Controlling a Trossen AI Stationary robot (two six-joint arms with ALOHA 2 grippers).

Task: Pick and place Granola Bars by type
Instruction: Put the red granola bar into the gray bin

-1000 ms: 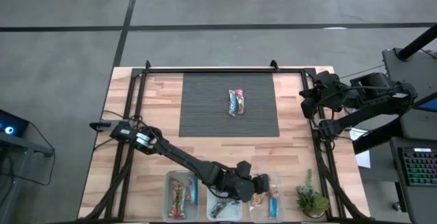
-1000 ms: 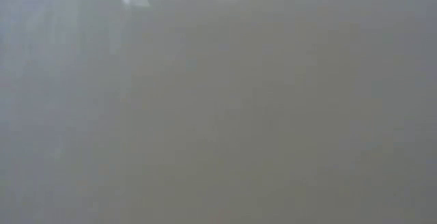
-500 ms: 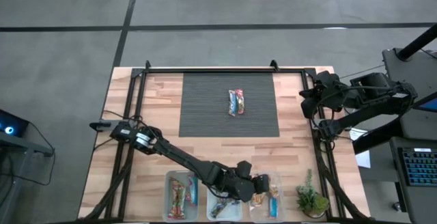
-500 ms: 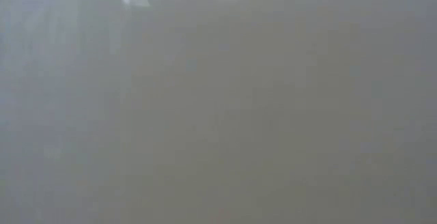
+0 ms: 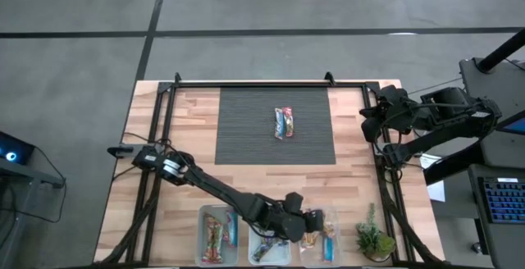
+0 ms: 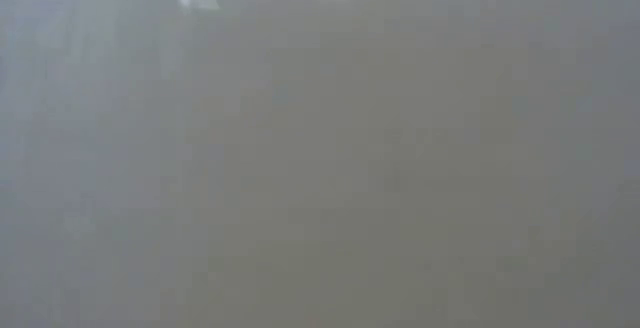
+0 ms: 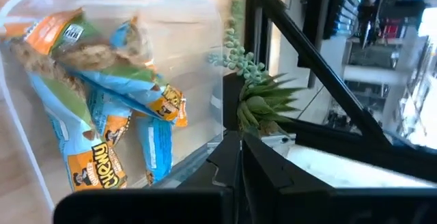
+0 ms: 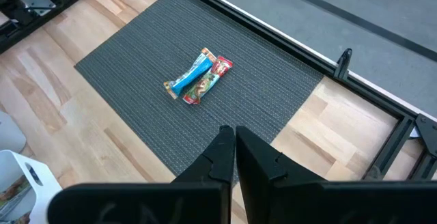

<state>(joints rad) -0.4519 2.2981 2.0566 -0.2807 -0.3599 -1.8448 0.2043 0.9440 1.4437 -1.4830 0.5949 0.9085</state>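
Left gripper [image 5: 314,222], jaws together and empty, is held over the right-hand bin [image 5: 319,243] where blue-wrapped bars [image 7: 102,125] are sorted; two bars [image 5: 284,123] are left on the mat [image 5: 246,129].

Even, diffuse light is falling from overhead across the desk [image 5: 180,150] in the high view, leaving only faint, soft shadows under the arms. The dark mat [image 5: 275,125] is showing no glare. The low view is giving nothing but a flat grey haze with a pale streak near its top, wholly out of focus. In the left wrist view the clear bin [image 7: 198,12] is catching soft reflections, the wrappers [image 7: 102,115] are shining, and bright light is washing out the room beyond. The right wrist view is looking sharp and evenly lit.
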